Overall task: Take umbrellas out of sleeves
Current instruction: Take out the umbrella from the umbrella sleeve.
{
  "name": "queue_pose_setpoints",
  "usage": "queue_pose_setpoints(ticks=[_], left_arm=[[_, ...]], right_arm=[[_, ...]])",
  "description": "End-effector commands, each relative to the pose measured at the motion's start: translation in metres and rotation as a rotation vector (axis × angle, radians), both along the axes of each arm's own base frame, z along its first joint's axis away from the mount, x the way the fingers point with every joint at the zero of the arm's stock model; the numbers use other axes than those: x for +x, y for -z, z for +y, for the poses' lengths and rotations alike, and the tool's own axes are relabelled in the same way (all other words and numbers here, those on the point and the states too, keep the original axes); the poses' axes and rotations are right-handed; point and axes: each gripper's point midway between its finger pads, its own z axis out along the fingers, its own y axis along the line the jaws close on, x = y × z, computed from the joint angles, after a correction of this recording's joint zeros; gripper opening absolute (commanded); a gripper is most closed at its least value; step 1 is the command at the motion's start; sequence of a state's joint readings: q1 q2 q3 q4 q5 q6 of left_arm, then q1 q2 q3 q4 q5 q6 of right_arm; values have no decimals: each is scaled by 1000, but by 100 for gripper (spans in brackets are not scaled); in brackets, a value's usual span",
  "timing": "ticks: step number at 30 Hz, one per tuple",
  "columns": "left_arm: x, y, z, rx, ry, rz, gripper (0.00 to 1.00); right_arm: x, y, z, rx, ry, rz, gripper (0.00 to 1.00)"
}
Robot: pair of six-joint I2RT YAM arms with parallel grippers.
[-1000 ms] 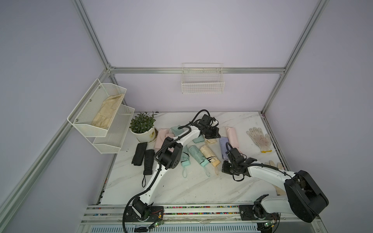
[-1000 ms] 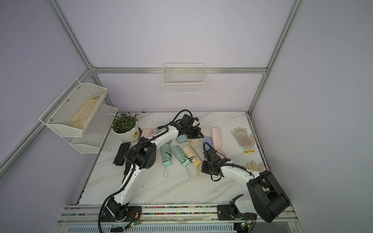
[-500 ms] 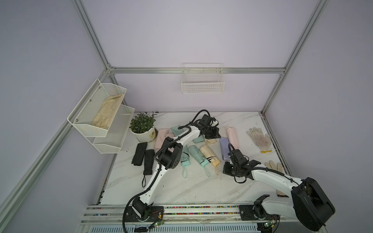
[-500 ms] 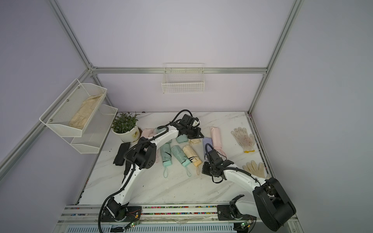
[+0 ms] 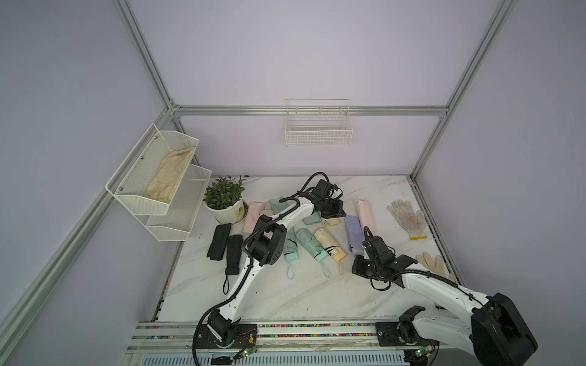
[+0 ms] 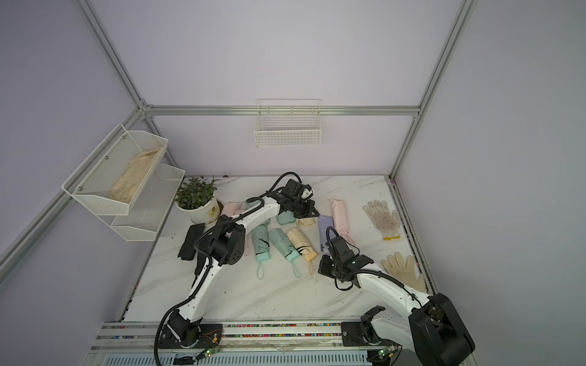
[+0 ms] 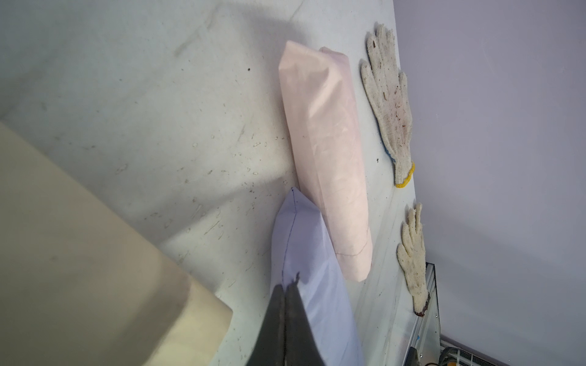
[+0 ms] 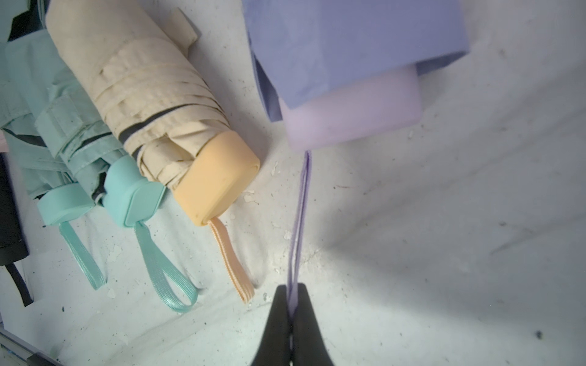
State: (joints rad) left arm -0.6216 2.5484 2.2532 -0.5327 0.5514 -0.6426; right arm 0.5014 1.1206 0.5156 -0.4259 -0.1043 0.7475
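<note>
Lavender sleeve (image 7: 314, 269) is pinched in the left jaws, wrist loop (image 8: 299, 221) in the right jaws; pot (image 5: 228, 214) logo illegible.

Both top views looking steeply down at white marble tabletop (image 5: 301, 294); wrist cams sitting close, sharing smooth lavender fabric sleeve (image 7: 317, 253).

Findings. The left arm (image 5: 285, 218) is stretched well forward, elbow raised and forearm sloping down to the wrist. The left gripper (image 7: 288, 285) has its jaws pressed together, with a pinch of sleeve (image 7: 310, 253) seam caught at the tips. The right arm (image 5: 437, 285) has its elbow raised out to the right, forearm sloping down and wrist bent downward. The right gripper (image 8: 291, 290) has its jaws clamped flat on a thin loop (image 8: 299, 221), which runs taut straight ahead of the fingertips.
</note>
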Motion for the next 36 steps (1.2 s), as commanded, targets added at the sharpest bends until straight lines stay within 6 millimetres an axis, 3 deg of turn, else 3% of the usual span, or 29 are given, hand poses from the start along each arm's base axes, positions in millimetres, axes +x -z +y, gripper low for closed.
queue_pose_setpoints(ticks=[1,14,25,36], left_arm=[[17,-58,-3,-97,-12,-91,0],[27,-69,-2,-138,-32,-104,0],[55,-74,3,-202,-83,-117,0],[82,-78,5,-300,-136,-119,0]], right_arm=[[-13,1,0,21,3,27,0],[-26,0,2,73,7,30,0],[-41,9,1,103,23,75,0],[-32,6,5,106,34,66,0]])
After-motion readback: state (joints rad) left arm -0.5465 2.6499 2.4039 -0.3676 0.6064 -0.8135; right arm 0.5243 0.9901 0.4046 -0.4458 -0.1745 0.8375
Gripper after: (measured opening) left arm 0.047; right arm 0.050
